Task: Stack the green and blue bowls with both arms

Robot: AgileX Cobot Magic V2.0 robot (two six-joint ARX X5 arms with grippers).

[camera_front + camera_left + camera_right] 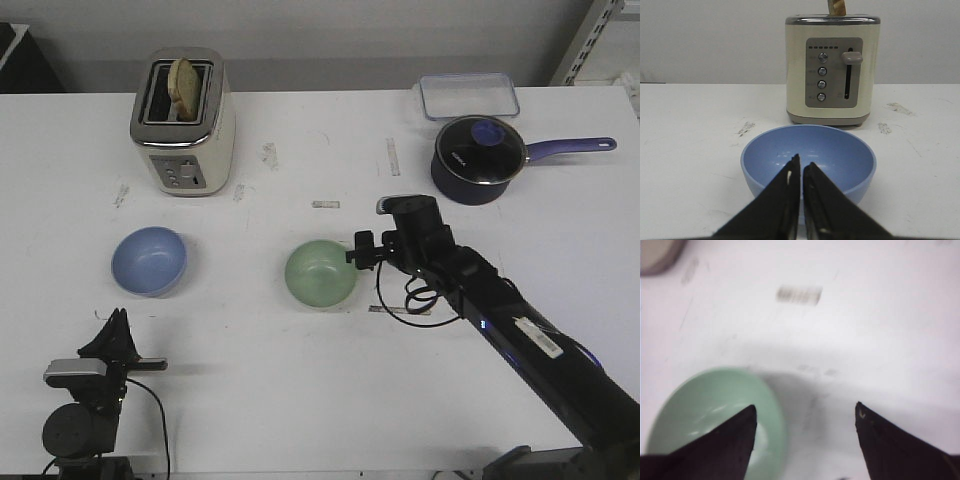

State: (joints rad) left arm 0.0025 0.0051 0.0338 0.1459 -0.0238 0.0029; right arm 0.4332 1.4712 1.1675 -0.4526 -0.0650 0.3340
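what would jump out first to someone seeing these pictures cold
Probably the two pastel bowls on the white table: the blue bowl on the left, in front of a cream toaster with bread in its slot, and the green bowl near the middle. The right gripper hangs open at the green bowl's rim, while the left gripper, nearly closed, points at the blue bowl from the near edge.

Both arms are matte black. The right arm [500, 320] is a long boxy link bearing a white label and a small blue light, with thin black cables looping beneath its wrist. Its claw [805, 415] has two dark, pointed, wedge-shaped fingers. The left arm [85, 400] carries a grey camera block and a round black joint; its claw [801, 172] has black tapered fingers.
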